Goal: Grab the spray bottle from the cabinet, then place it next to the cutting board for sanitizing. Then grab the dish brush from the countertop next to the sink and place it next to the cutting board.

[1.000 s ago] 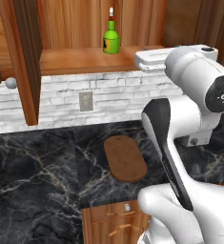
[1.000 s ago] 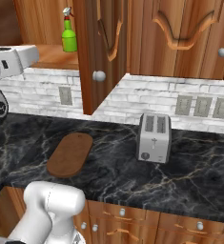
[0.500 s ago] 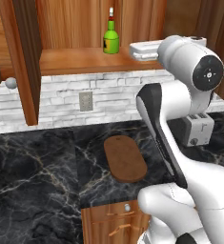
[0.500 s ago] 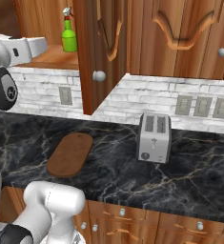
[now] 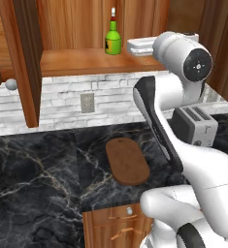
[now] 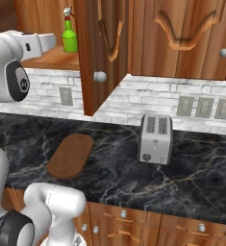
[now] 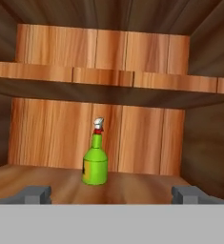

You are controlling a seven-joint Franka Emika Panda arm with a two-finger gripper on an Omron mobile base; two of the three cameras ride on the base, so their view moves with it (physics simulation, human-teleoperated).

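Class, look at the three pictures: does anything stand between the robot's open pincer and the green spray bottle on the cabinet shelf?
Nothing visible does. In the hand view the spray bottle stands upright on the cabinet shelf, straight ahead of the open pincer, with bare shelf board between them.

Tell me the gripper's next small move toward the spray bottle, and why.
Probably ease straight forward into the cabinet: the gripper is open, the spray bottle stands upright on the shelf ahead, roughly centred between the fingertips and not yet between them.
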